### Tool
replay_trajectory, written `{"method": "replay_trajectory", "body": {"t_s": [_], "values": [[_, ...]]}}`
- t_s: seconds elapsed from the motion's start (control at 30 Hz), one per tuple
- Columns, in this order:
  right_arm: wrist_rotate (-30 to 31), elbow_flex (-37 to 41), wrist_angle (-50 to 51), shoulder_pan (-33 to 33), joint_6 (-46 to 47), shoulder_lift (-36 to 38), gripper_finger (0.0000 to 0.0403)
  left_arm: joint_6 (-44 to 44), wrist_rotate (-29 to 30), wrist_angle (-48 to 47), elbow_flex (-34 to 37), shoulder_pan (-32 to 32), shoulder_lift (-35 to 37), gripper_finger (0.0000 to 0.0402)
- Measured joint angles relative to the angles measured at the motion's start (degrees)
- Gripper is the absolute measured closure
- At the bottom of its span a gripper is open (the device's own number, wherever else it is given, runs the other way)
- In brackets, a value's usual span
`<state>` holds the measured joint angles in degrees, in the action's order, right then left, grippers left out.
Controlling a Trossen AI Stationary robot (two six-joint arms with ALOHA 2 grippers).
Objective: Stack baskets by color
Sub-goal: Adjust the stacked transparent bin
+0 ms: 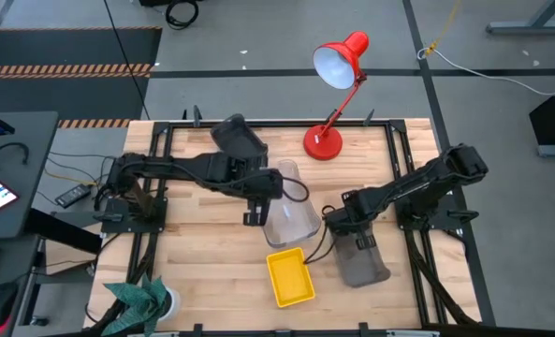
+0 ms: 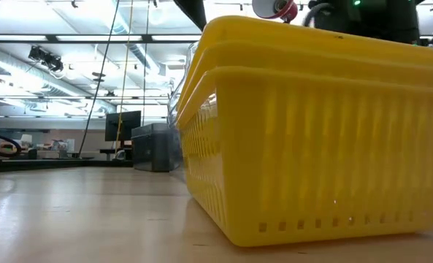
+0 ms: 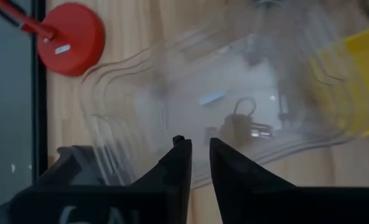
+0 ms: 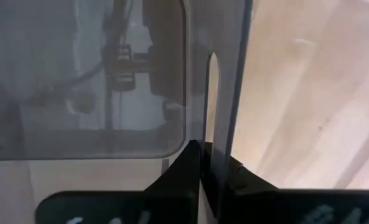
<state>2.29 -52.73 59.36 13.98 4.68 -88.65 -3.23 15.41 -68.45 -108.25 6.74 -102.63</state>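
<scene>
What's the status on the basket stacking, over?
Left hand well above clear baskets, fingers narrowly apart. Right hand shut on grey basket wall. Yellow stack sits beside both. Red lamp stands clear, at the table's back edge.

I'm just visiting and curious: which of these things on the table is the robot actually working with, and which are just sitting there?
Part of the job:
yellow baskets
clear baskets, well below the left end effector
smoky grey basket, pinched by the right end effector
another dark basket

Just lying about:
red desk lamp
green plant
</scene>
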Motion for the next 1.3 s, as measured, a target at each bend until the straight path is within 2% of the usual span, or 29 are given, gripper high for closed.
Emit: {"method": "replay_trajectory", "body": {"t_s": [0.2,0.43,0.67,0.87,1.07,1.17,1.3], "values": [[0.77,0.0,2.82,-6.68,1.0,2.15,0.0396,0.68,2.7,0.2,0.0,2.61,0.0,0.0315],[4.23,0.0,4.41,-15.03,-7.29,6.26,0.0386,1.43,3.0,0.13,0.0,4.47,0.0,0.0301],[4.02,0.0,2.38,-25.69,-8.97,7.73,0.0379,-0.38,3.0,6.64,-0.02,5.14,-0.34,0.03],[0.63,-0.44,3.73,-29.72,-10.95,7.77,0.0318,2.91,2.72,14.23,-0.06,5.64,-1.2,0.0298],[0.99,-6.65,11.83,-30.29,-8.96,9.54,0.0232,2.74,2.46,20.38,-0.02,6.71,-2.46,0.0298],[1.07,-9.7,13.64,-30.08,-6.4,13.27,0.02,2.33,1.53,23.27,0.01,6.87,-3.51,0.0298],[1.56,-9.84,10.07,-28.9,-2.49,22.58,0.018,0.63,0.91,26.41,-0.07,6.97,-6.56,0.0298]]}}
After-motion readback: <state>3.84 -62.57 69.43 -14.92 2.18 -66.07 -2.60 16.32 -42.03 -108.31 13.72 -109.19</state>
